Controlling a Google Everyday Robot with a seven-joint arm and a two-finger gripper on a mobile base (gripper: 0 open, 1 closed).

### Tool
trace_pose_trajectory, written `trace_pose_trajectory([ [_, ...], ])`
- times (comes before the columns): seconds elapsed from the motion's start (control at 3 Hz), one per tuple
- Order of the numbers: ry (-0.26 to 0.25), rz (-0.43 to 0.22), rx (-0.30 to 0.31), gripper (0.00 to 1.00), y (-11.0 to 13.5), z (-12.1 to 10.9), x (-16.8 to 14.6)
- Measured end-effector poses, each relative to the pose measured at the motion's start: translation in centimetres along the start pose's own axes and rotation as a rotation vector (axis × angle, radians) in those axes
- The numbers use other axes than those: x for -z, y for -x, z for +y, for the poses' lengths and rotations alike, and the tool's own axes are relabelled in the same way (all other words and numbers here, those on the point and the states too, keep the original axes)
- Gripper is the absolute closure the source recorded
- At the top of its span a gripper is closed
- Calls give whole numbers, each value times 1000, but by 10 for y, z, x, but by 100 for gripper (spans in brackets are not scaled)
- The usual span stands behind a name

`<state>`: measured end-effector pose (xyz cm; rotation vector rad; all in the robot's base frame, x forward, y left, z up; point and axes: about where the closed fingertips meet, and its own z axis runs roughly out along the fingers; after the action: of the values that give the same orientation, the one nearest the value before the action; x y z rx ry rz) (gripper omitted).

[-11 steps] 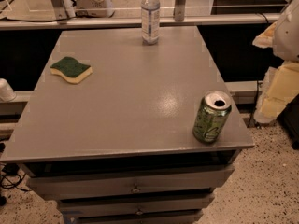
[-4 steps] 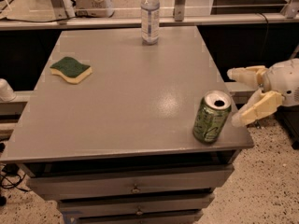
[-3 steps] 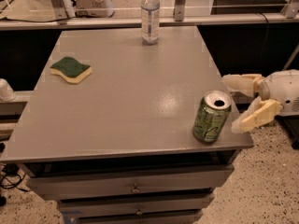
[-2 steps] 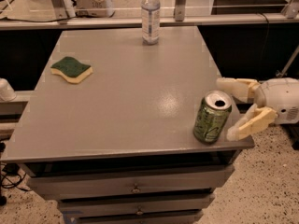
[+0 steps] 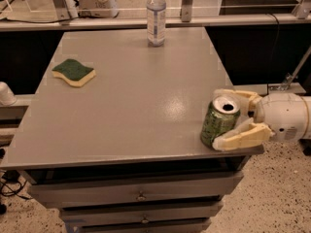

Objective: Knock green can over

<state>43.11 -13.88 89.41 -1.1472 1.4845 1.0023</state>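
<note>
The green can (image 5: 218, 122) stands upright near the front right corner of the grey table (image 5: 131, 96), its silver top and dark mouth hole facing up. My gripper (image 5: 224, 119) reaches in from the right at can height. Its two cream fingers are spread open on either side of the can: one finger (image 5: 240, 97) runs behind the can's top, the other (image 5: 241, 136) lies in front of its lower part. The fingers are at the can's sides; I cannot tell whether they touch it.
A clear plastic bottle (image 5: 156, 16) stands at the table's far edge. A green and yellow sponge (image 5: 73, 72) lies at the left. Drawers (image 5: 141, 196) sit below the table front. A metal rail (image 5: 146, 22) runs behind the table.
My gripper has moved left from the right of the table, and its open fingers now straddle the can. The can has not moved and stays upright.
</note>
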Motion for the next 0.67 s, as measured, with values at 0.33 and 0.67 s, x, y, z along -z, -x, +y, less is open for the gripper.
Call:
trace_pose_trajectory([
  [0.33, -55, 13, 14, 41, -1, -1, -1],
  [0.67, -87, 24, 11, 64, -3, -3, -1],
])
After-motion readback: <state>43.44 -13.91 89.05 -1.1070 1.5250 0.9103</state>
